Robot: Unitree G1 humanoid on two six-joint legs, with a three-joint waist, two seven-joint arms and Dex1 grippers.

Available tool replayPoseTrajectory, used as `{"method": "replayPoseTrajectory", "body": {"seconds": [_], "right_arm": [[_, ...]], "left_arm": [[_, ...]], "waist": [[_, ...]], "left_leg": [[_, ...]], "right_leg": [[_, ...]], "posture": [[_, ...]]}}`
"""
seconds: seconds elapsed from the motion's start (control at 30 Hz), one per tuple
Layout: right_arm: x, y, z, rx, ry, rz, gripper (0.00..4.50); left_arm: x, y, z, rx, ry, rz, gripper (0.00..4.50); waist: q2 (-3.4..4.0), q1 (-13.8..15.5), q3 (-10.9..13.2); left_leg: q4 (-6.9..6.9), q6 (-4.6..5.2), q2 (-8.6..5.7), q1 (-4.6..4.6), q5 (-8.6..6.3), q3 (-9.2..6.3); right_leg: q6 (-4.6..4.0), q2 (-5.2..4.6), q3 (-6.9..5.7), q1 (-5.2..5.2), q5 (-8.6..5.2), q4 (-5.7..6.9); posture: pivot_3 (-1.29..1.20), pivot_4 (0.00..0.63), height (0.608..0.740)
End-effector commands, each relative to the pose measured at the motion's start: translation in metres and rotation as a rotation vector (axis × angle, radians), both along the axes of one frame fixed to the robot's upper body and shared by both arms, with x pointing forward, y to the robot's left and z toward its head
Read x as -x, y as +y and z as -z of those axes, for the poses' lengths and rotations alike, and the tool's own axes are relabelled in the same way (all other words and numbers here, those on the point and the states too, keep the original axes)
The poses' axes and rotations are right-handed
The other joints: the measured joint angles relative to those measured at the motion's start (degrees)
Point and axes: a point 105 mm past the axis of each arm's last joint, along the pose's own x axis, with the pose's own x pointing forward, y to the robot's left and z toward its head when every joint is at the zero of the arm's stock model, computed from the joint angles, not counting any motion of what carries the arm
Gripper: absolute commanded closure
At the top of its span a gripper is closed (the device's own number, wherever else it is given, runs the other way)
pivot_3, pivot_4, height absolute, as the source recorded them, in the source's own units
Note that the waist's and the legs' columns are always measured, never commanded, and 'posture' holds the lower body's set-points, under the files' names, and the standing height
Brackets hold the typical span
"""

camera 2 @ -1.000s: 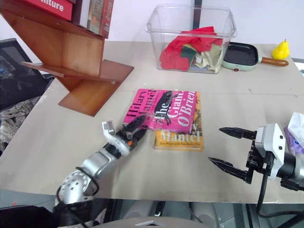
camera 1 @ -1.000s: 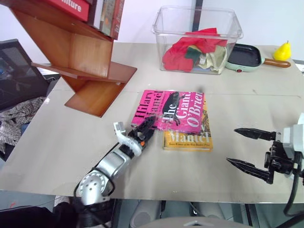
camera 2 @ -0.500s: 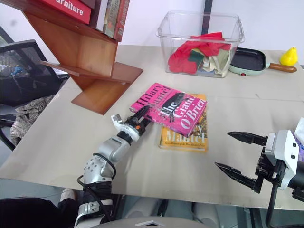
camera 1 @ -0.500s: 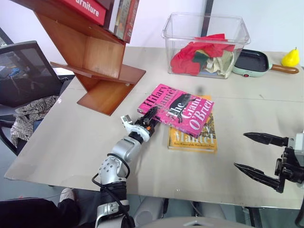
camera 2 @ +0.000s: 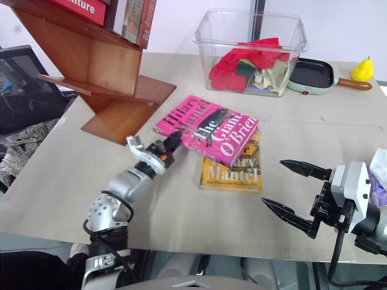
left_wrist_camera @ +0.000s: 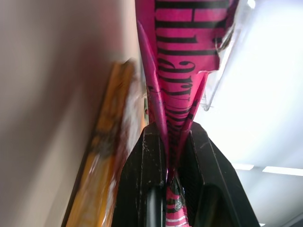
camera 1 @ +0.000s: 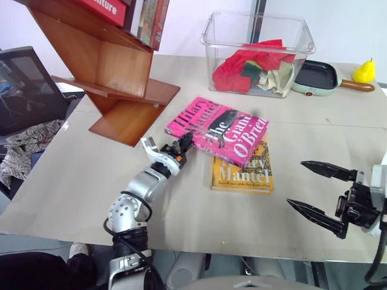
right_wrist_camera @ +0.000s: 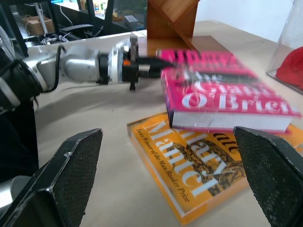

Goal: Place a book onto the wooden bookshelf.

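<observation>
Currently my left gripper is clamped on the pink book, lifting its near corner off the orange book, my right gripper idles wide open, and the wooden bookshelf at ten o'clock awaits delivery.

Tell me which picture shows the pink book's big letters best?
The left eye view: the pink book lies slanted across the yellow book, its cover lettering facing up. The right eye view shows the same. The right wrist view shows its white page edge from low down; the left wrist view shows pinched cover between black fingers.
</observation>
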Motion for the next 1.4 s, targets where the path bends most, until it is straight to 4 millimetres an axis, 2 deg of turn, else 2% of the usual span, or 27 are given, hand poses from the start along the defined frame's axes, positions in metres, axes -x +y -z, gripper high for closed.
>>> {"method": "replayPoseTrajectory", "body": {"seconds": [0.03,0.17,0.27,0.37,0.47,0.53,0.6,0.67,0.77,0.93,1.13,1.3,1.33,1.4], "right_arm": [[-0.006,0.001,-0.005,-0.012,-0.045,-0.014,0.00],[-0.015,0.001,-0.004,-0.018,-0.058,-0.029,0.00],[-0.020,0.003,-0.001,-0.022,-0.065,-0.047,0.00],[-0.024,0.007,-0.001,-0.036,-0.076,-0.062,0.00],[-0.029,0.010,0.000,-0.045,-0.082,-0.082,0.00],[-0.031,0.011,0.000,-0.051,-0.086,-0.093,0.00],[-0.034,0.012,-0.003,-0.061,-0.098,-0.105,0.00],[-0.039,0.011,-0.006,-0.068,-0.110,-0.112,0.00],[-0.045,0.010,-0.006,-0.067,-0.121,-0.122,0.00],[-0.057,0.009,-0.006,-0.080,-0.143,-0.123,0.00],[-0.062,0.016,-0.006,-0.096,-0.156,-0.152,0.00],[-0.063,0.020,-0.013,-0.087,-0.170,-0.156,0.00],[-0.063,0.020,-0.014,-0.082,-0.171,-0.153,0.00],[-0.063,0.020,-0.016,-0.075,-0.172,-0.143,0.00]], "left_arm": [[0.021,-0.018,-0.066,-0.301,-0.387,0.116,4.48],[0.041,-0.028,-0.099,-0.671,-0.709,0.204,4.48],[0.050,-0.031,-0.123,-0.926,-0.973,0.194,4.48],[0.053,-0.028,-0.156,-1.088,-1.208,0.105,4.48],[0.054,-0.023,-0.177,-1.343,-1.462,0.010,4.48],[0.055,-0.021,-0.185,-1.498,-1.605,-0.034,4.48],[0.052,-0.004,-0.204,-1.696,-1.693,-0.105,4.48],[0.050,0.016,-0.219,-1.865,-1.716,-0.122,4.48],[0.053,0.036,-0.231,-1.999,-1.704,-0.075,4.48],[0.062,0.079,-0.247,-2.262,-1.514,0.078,4.48],[0.063,0.118,-0.248,-2.469,-1.353,0.200,4.48],[0.061,0.154,-0.241,-2.576,-1.179,0.353,4.48],[0.062,0.155,-0.241,-2.563,-1.166,0.379,4.48],[0.065,0.145,-0.246,-2.488,-1.200,0.389,4.48]], "waist": [[-0.04,-0.03,0.02],[-0.08,-0.22,0.09],[-0.01,-0.72,0.17],[0.04,-1.17,0.43],[0.06,-1.54,0.57],[0.15,-1.63,0.62],[0.15,-1.63,0.69],[0.05,-1.88,0.85],[0.08,-2.60,0.91],[-0.04,-3.26,1.10],[-0.03,-4.15,1.25],[-0.05,-5.01,1.26],[-0.05,-5.19,1.26],[-0.05,-5.41,1.26]], "left_leg": [[0.01,0.00,-0.02,-0.17,0.01,0.02],[-0.02,-0.01,-0.02,-0.46,0.02,0.03],[-0.20,-0.01,-0.01,-0.49,0.01,0.08],[-0.26,-0.01,0.03,-0.50,0.01,0.08],[-0.26,-0.01,0.07,-0.51,0.02,0.10],[-0.28,-0.01,0.09,-0.49,0.02,0.18],[-0.28,0.00,0.09,-0.49,0.02,0.20],[-0.25,0.00,0.09,-0.53,0.02,0.13],[-0.26,0.00,0.09,-0.53,0.02,0.10],[-0.26,0.02,0.07,-0.59,0.00,0.07],[-0.23,0.02,0.08,-0.66,0.01,0.05],[-0.12,0.02,0.09,-0.47,0.01,0.18],[-0.09,0.03,0.10,-0.43,0.01,0.18],[-0.03,0.24,0.11,-0.37,-0.11,0.18]], "right_leg": [[0.02,0.02,0.00,-0.15,0.02,-0.03],[0.00,0.08,0.02,-0.45,0.04,-0.13],[0.00,0.09,0.06,-0.51,0.03,-0.22],[-0.01,0.09,0.06,-0.56,0.03,-0.23],[-0.01,0.10,0.06,-0.58,0.03,-0.23],[-0.01,0.12,0.11,-0.58,0.03,-0.25],[0.00,0.11,0.13,-0.59,0.04,-0.25],[0.00,0.14,0.07,-0.62,0.04,-0.24],[0.01,0.15,0.04,-0.63,0.05,-0.24],[0.03,0.13,-0.01,-0.72,0.04,-0.22],[0.04,0.15,-0.06,-0.82,0.05,-0.08],[0.05,0.19,0.09,-0.82,0.04,0.36],[0.05,0.19,0.10,-0.82,0.04,0.47],[0.05,0.22,0.09,-0.81,0.03,0.68]], "posture": [[0.00,0.150,0.740],[0.00,0.150,0.740],[0.00,0.150,0.740],[0.00,0.150,0.740],[0.00,0.150,0.740],[0.00,0.150,0.740],[0.00,0.150,0.740],[0.00,0.150,0.740],[0.00,0.150,0.740],[0.00,0.150,0.740],[0.00,0.150,0.740],[0.00,0.150,0.740],[0.00,0.150,0.740],[0.00,0.150,0.740]]}}
